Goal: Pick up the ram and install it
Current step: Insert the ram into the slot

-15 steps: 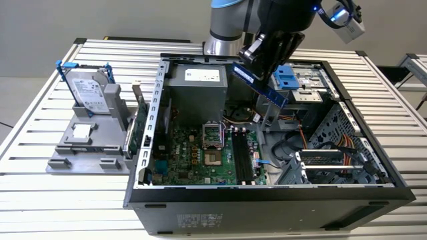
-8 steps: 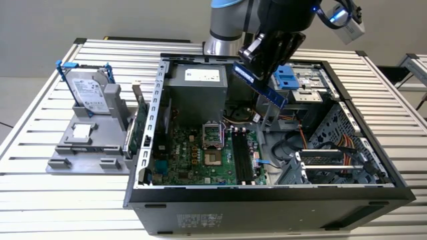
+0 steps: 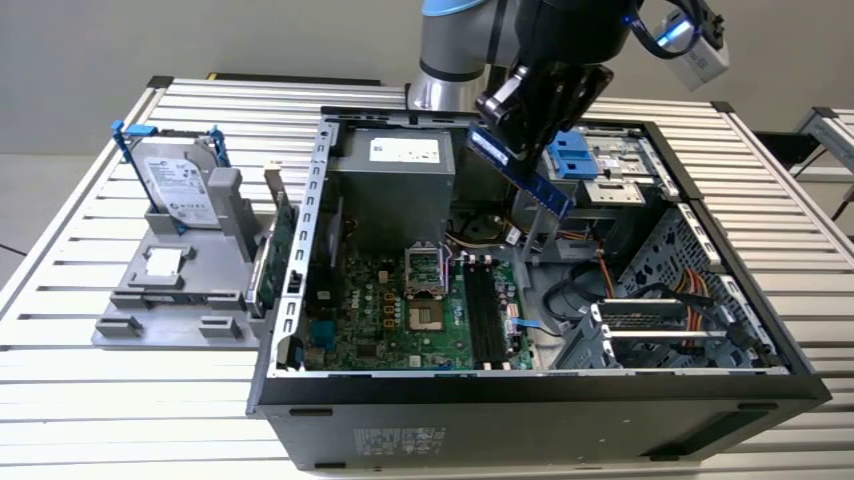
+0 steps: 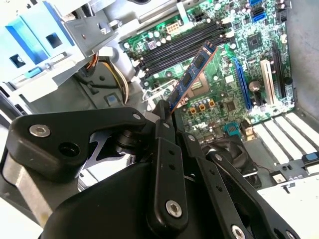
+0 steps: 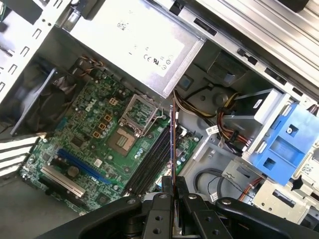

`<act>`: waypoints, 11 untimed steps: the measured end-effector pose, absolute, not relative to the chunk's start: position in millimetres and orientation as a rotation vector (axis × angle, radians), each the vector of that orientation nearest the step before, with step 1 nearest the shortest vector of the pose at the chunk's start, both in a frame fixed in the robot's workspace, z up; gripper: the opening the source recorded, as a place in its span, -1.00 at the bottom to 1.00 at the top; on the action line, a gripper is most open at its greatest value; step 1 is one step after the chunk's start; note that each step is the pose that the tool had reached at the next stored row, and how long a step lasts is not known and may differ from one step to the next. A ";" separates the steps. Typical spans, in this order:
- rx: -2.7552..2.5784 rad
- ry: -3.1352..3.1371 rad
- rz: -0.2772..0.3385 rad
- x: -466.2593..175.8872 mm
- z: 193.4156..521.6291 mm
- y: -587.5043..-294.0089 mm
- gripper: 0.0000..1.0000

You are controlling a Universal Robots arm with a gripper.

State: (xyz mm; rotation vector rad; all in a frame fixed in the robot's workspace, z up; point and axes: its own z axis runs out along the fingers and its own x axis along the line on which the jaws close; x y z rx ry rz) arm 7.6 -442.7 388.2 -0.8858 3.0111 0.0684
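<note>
I have the transport step in hand: the ram is picked up and not yet installed.

1. Fingers. The black linkage gripper [image 3: 514, 130] has its fingers closed onto the middle of the ram [image 3: 541, 185], a long, thin blue-green circuit-board stick with a row of small dark chips. Both wrist views show the stick [image 4: 192, 74] [image 5: 172, 144] running out from between the fingertips.

2. Position. In the exterior view the stick hangs tilted in the air above the open black tower case [image 3: 534, 420], which lies on its side on the slatted aluminium table [image 3: 134, 400]. It is over the area between the grey power supply box [image 3: 394, 170] and the blue drive bracket [image 3: 571, 158]. It touches nothing but the fingers.

3. Target. The long black memory slots [image 3: 487, 320] on the green motherboard [image 3: 387, 310] lie below the stick and well apart from it.

4. Requirement, as I judge it. Seating calls for the stick's free long edge to be parallel to one slot and centred over it, with the tilt taken out. The orange and yellow cable bundle [image 5: 227, 124] beside the slots needs clearance.
</note>
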 end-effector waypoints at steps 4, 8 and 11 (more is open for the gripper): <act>-0.858 3.019 0.068 7.6 388.2 -442.6 -1.00; -0.830 3.026 0.068 7.6 388.2 -442.6 -1.00; -0.808 3.032 0.068 7.6 388.2 -442.7 -1.00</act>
